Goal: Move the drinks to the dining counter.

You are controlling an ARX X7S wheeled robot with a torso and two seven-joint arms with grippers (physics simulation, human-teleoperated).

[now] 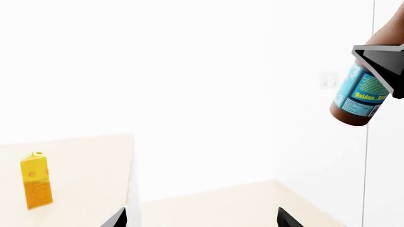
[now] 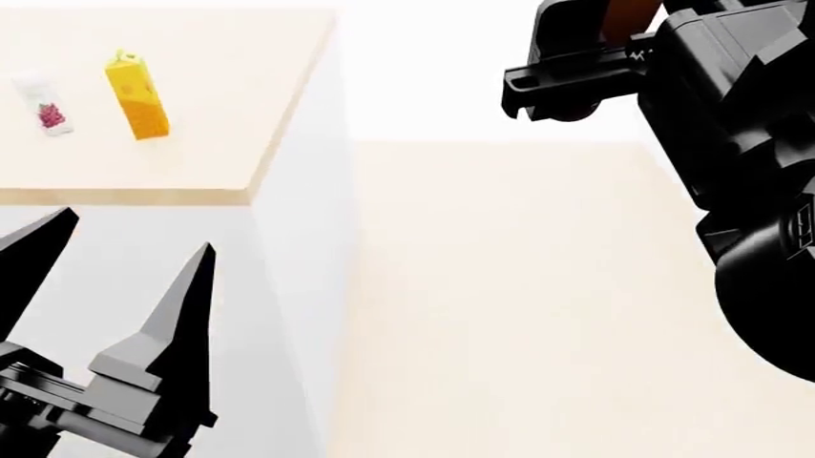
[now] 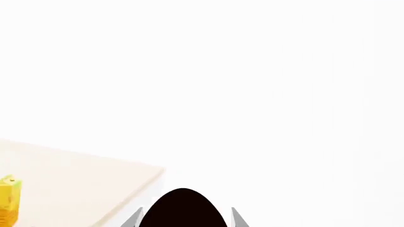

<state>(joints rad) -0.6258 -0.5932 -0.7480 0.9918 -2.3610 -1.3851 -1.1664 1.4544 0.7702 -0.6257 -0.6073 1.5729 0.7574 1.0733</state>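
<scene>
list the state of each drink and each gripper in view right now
brown glass bottle: held in the air by the right gripper, tilted
yellow juice carton: upright on the dining counter
small white berry carton: on the counter, beside the juice carton
left gripper: open, empty
right gripper: shut on the bottle

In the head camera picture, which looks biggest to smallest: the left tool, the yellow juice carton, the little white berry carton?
1. Left tool, though it is nearest the camera.
2. Yellow juice carton.
3. White berry carton.
</scene>
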